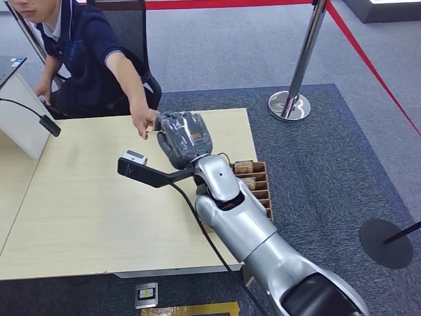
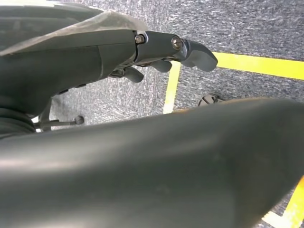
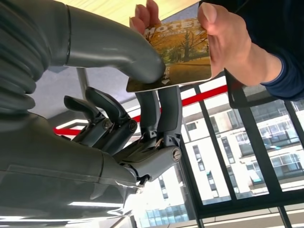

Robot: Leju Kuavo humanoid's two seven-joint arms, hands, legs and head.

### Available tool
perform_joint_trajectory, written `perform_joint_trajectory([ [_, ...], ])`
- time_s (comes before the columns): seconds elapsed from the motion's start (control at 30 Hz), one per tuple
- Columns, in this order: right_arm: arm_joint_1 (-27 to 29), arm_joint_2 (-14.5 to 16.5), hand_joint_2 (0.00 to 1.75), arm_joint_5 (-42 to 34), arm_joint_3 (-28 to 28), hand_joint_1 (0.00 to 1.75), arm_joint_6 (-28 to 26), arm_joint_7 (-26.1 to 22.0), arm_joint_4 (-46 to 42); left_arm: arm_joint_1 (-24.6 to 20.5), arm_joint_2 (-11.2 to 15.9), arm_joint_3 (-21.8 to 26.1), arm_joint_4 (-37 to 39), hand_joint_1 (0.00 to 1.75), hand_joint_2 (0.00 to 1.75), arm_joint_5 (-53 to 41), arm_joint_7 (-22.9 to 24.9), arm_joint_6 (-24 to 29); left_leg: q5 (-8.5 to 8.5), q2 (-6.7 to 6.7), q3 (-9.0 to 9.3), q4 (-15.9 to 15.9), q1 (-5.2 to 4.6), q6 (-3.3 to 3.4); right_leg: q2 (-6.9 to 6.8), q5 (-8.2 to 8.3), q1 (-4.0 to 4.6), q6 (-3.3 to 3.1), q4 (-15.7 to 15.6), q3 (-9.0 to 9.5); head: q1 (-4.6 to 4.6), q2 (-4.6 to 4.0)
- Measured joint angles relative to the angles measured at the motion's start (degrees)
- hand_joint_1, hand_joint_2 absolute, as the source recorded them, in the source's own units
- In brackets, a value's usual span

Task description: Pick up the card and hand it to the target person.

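My right hand (image 1: 183,138) reaches out over the far side of the wooden table (image 1: 74,210) towards a seated person (image 1: 84,52). It pinches the card (image 3: 175,52), a hotel card with an autumn tree picture, between the thumb (image 3: 143,61) on one face and two fingers (image 3: 168,109) on the other. The person's hand (image 3: 225,42) grips the card's opposite end. In the head view the card (image 1: 158,131) is a thin sliver between my hand and the person's hand (image 1: 144,122). My left hand (image 2: 161,52) hangs over grey carpet, holding nothing, fingers loosely extended.
A wooden slotted box (image 1: 256,181) with more cards sits at the table's right edge beside my forearm. A microphone (image 1: 49,125) and a white stand (image 1: 20,112) are at the left. A chrome stanchion (image 1: 290,105) with red ropes stands beyond the table.
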Motion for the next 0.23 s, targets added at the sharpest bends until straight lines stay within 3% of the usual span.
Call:
perform_joint_trajectory([
  [0.03, 0.02, 0.01, 1.75, 0.08, 0.0, 1.63, 0.04, 0.03, 0.05, 0.0, 0.0, -0.04, 0.0, 0.0, 0.0, -0.09, 0.09, 0.01, 0.0, 0.0, 0.0, 0.0, 0.0, 0.0, 0.0, 0.0, 0.0, 0.0, 0.0, 0.0, 0.0, 0.0],
  [0.13, 0.14, 0.01, 1.75, -0.1, -0.18, 0.32, 0.11, 0.02, -0.03, -0.02, 0.01, -0.13, 0.0, 0.0, 0.0, -0.32, 0.39, 0.05, 0.0, 0.0, 0.0, 0.0, 0.0, 0.0, 0.0, 0.0, 0.0, 0.0, 0.0, 0.0, -0.01, 0.0],
  [0.17, 0.28, 0.01, 1.75, -0.42, -0.4, 0.0, 0.11, -0.07, -0.23, -0.03, 0.02, -0.14, 0.0, 0.0, 0.0, -0.34, 0.45, 0.11, 0.0, 0.0, 0.0, 0.0, 0.0, 0.0, 0.0, 0.0, 0.0, 0.0, 0.0, 0.0, -0.01, 0.0],
  [0.23, 0.65, 0.0, 1.75, -1.05, -0.87, 0.0, 0.11, -0.26, -0.79, -0.03, 0.02, -0.14, 0.0, 0.0, 0.0, -0.32, 0.51, 0.27, 0.0, 0.0, 0.0, 0.0, 0.0, 0.0, 0.0, 0.0, 0.0, 0.0, 0.0, -0.01, -0.01, 0.01],
])
